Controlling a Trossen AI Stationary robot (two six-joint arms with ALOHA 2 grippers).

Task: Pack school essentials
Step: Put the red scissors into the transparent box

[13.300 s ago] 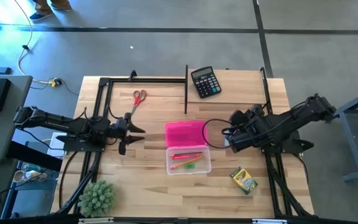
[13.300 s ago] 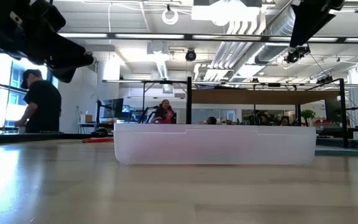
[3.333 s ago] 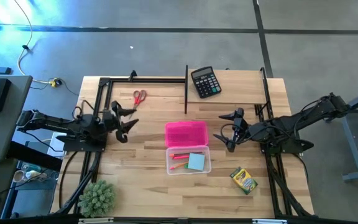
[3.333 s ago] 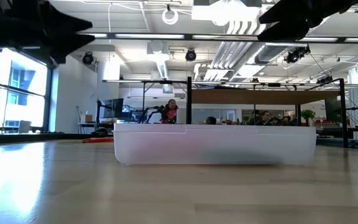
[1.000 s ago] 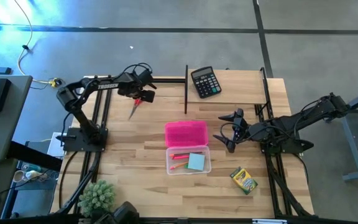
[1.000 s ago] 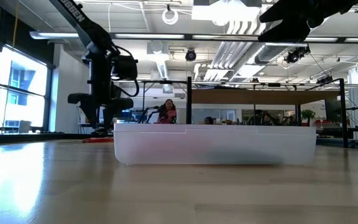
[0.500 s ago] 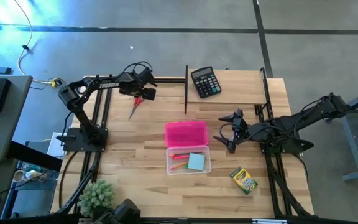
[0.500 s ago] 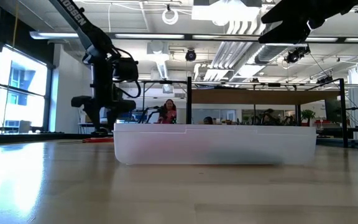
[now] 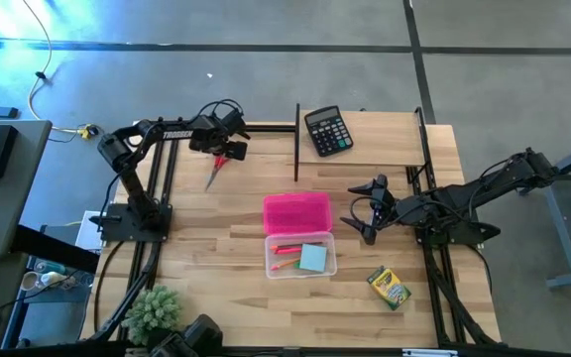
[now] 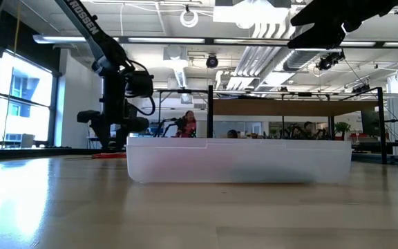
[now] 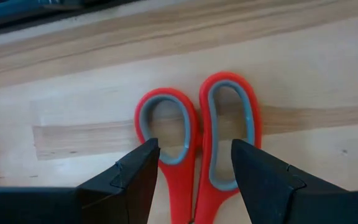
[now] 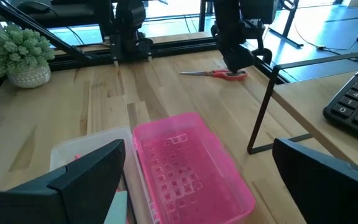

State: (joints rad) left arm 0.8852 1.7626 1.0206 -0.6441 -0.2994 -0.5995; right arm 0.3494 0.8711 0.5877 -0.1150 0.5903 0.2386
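Note:
The red-handled scissors (image 9: 216, 167) lie flat near the table's far left, handles toward the far edge. My left gripper (image 9: 228, 149) hangs over the handles, pointing down. It is open, and in its wrist view the gripper (image 11: 194, 149) has one finger on either side of the two red loops (image 11: 194, 124). The clear box (image 9: 300, 255) stands mid-table and holds the light-blue square (image 9: 313, 258), a pink pen and thin pencils. Its pink lid (image 9: 297, 211) lies open behind it. The yellow-green crayon box (image 9: 389, 288) lies near the right front. My right gripper (image 9: 360, 213) waits open, right of the box.
A black calculator (image 9: 327, 130) sits at the far edge. A thin black frame post (image 9: 296, 144) stands between it and the scissors. The fuzzy green plant (image 9: 155, 313) is at the near left corner. Bare wood lies between the scissors and the box.
My left gripper has moved far across and down toward the scissors' handles and stays open. The scissors have not moved, but the right arm has.

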